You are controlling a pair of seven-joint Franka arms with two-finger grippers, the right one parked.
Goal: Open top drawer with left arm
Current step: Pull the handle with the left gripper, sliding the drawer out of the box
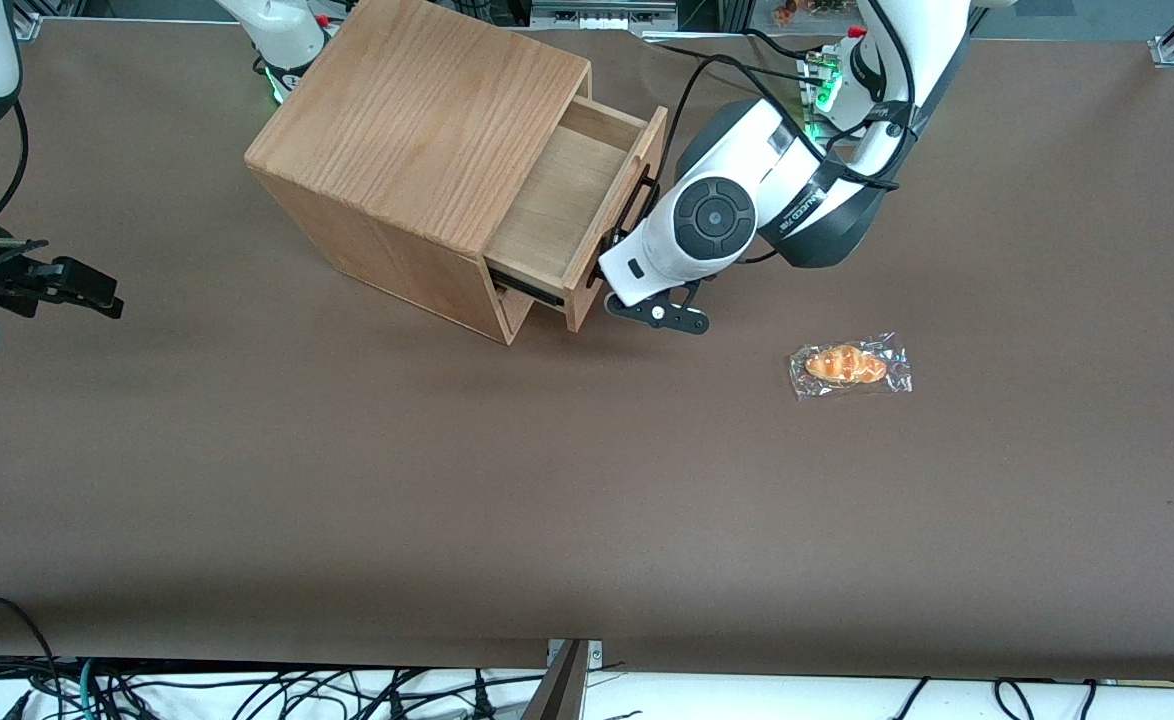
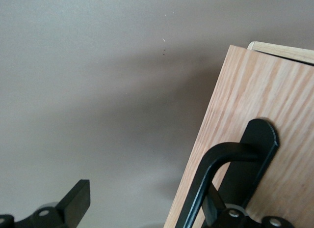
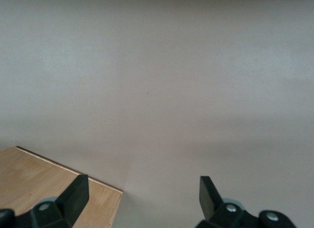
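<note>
The light oak top drawer, rigid and sliding on rails, is best held by its thin black bar handle; the left arm's black gripper straddles it, fingers spread.

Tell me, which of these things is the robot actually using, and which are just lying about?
In use:
- top drawer, pulled partly out of the box
- its black handle
- left arm, its gripper open at the handle

Lying about:
- wrapped bread on the table, nearer the front camera than the drawer
</note>
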